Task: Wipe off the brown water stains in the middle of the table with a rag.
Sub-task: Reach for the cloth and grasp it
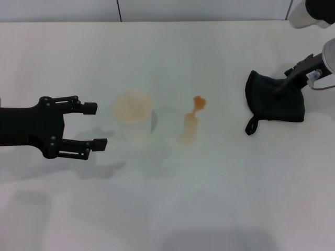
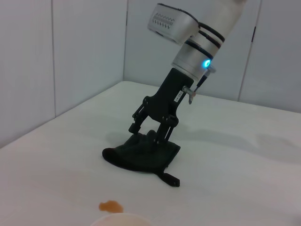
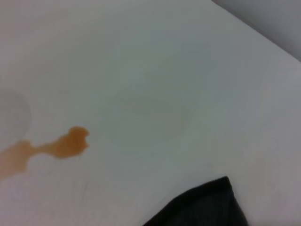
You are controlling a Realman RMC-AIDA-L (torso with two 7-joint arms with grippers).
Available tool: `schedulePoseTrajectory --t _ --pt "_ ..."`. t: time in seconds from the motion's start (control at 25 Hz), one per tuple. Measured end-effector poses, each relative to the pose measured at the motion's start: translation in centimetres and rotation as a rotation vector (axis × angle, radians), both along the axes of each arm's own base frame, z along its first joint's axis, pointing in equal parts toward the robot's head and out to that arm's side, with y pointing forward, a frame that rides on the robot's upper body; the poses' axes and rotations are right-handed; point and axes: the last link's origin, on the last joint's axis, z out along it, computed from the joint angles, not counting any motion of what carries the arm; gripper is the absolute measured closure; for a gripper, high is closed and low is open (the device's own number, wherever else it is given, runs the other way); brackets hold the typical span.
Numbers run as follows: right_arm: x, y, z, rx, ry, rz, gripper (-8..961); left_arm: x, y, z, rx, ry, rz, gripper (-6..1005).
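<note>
Right gripper [image 1: 281, 92]: cut off at the head view's right edge; its fingertips are lost against the dark cloth there. The left wrist view shows them pressed down into the rag [image 1: 274, 99], wide open on its folds; no cloth is pinched between them. The right wrist view shows no fingers, only one corner of the rag.

Rag: dark bundle on the table [image 1: 220, 198], right of centre, strap loop trailing toward the front edge.

Brown water stains [image 1: 192, 116]: mid-table, well apart from the rag, a darker blob joined to a paler streak. The left wrist view shows only the blob.

Cup [image 1: 134, 118]: translucent, orange-tinted, just left of the stains; only a sliver of its rim shows in the left wrist view.

Left gripper [image 1: 93, 125]: jaws wide, empty, left of the cup, not touching it.
</note>
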Motion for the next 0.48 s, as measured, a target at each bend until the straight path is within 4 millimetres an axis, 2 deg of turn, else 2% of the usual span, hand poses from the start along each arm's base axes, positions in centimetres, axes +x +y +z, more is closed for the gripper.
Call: schedulePoseTrajectory --t 0.48 --pt "0.64 -0.39 -0.43 -0.016 -0.005 -0.029 81 -0.08 -0.09 -0.06 0.011 -0.008 0.001 110"
